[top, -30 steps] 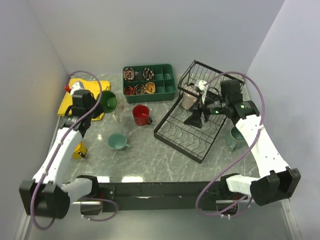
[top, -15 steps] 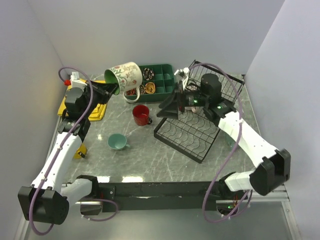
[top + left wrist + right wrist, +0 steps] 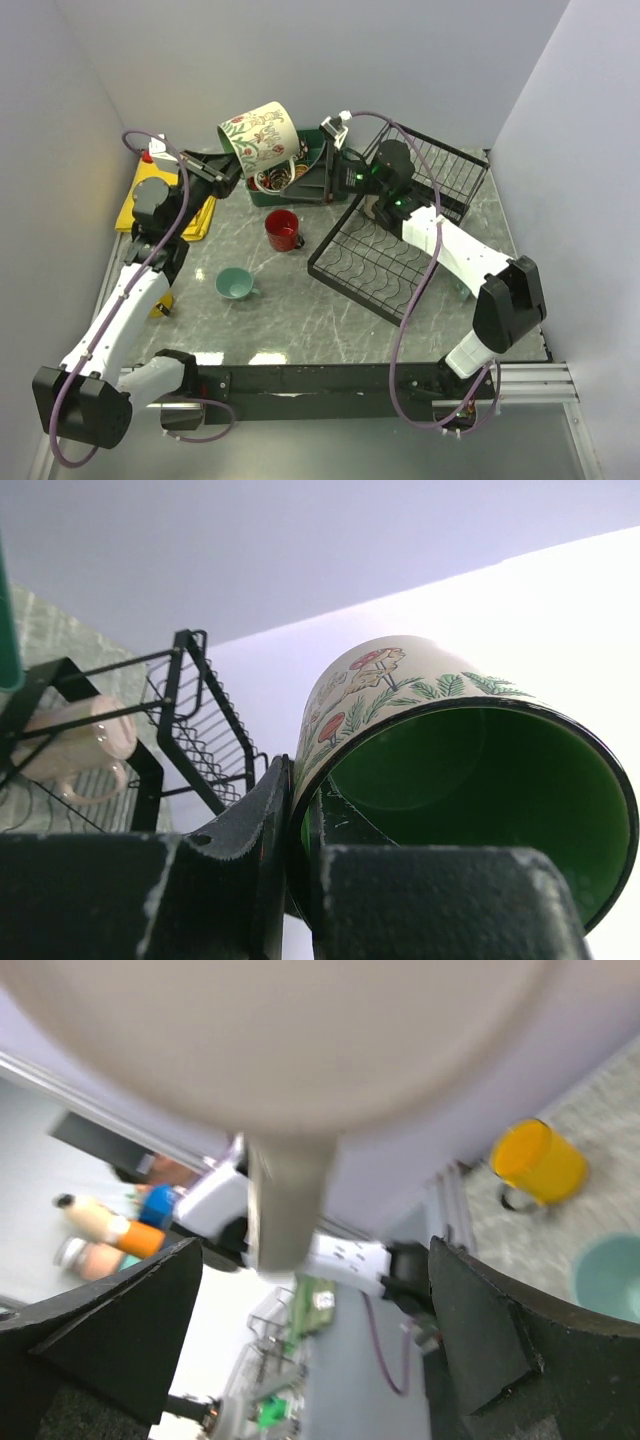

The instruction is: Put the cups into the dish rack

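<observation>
Your left gripper (image 3: 224,172) is clamped on the rim of the cream floral ceramic mug with the green inside (image 3: 262,138), held above the surface left of the black wire dish rack (image 3: 372,266). Your right gripper (image 3: 312,178), jaws spread wide, faces the mug's base by the rack's left corner.

Left of the dish rack (image 3: 372,266), a first mug (image 3: 283,230) stands on the surface (image 3: 300,322), a second mug (image 3: 236,284) farther left and nearer (well apart); the tray (image 3: 262,195) lies behind-left, a lifted mug (image 3: 258,140) above it.
</observation>
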Tool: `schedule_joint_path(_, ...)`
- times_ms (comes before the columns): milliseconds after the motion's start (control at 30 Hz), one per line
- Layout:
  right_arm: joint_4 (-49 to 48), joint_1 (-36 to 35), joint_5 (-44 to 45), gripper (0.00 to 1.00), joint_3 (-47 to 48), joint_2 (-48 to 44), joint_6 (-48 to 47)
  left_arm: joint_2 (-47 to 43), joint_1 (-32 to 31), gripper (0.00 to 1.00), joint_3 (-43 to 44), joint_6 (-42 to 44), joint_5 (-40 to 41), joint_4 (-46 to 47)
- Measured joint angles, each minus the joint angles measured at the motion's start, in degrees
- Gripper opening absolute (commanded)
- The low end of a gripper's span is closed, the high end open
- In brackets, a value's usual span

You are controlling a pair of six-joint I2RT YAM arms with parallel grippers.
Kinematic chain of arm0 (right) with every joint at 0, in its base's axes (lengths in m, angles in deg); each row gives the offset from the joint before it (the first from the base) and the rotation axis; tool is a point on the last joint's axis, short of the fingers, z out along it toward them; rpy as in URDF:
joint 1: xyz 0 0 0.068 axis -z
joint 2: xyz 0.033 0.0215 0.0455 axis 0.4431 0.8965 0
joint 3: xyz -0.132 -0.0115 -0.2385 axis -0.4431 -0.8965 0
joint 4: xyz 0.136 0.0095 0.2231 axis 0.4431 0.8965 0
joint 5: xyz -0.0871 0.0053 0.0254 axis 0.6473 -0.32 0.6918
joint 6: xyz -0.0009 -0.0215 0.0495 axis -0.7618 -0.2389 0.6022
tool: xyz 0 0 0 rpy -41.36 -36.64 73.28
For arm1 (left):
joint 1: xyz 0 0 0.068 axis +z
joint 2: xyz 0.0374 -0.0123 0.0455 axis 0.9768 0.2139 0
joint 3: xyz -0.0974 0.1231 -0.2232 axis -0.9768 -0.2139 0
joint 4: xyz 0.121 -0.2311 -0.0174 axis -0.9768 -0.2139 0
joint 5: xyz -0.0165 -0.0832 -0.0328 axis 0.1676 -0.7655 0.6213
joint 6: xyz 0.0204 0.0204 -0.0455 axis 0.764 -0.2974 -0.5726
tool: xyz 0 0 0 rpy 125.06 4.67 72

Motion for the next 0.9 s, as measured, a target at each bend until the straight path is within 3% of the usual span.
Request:
schedule_joint_path(167,-7.4,-1.0,2.1,0.96,2.7,2.1,7.1,0.2,-2.1,0.01,0.0,-0.6,0.4,1.4)
schedule_joint_path(433,-10.7,-2.2,4.0,0.74,3.9,4.0,12.2,1.9,-5.5,0.01,-0.8,-1.0,3.6,3.3)
schedule_joint_path(533,-10.7,-2.2,4.6,0.57,3.9,4.2,13.1,2.1,-6.4,0.01,-0.8,-1.0,5.2,3.6)
schedule_joint_path(567,-10.6,-2.2,4.8,0.41,3.9,4.2,13.2,2.1,-6.7,0.01,-0.8,-1.0,5.6,3.8)
schedule_joint_path(667,-11.0,-2.1,5.5,0.25,3.9,4.2,13.7,2.1,-7.3,0.01,-0.8,-1.0,7.4,4.6)
schedule_joint_path(700,-11.0,-2.1,5.5,0.11,3.9,4.2,13.9,2.1,-7.4,0.01,-0.8,-0.9,8.0,4.7)
schedule_joint_path(733,-11.0,-2.1,5.6,0.03,3.9,4.2,14.1,2.1,-7.6,0.01,-0.8,-0.8,8.6,4.7)
schedule_joint_path(900,-11.0,-1.7,5.0,0.0,3.9,4.3,15.1,2.1,-8.2,0.03,-0.9,0.4,9.8,5.2)
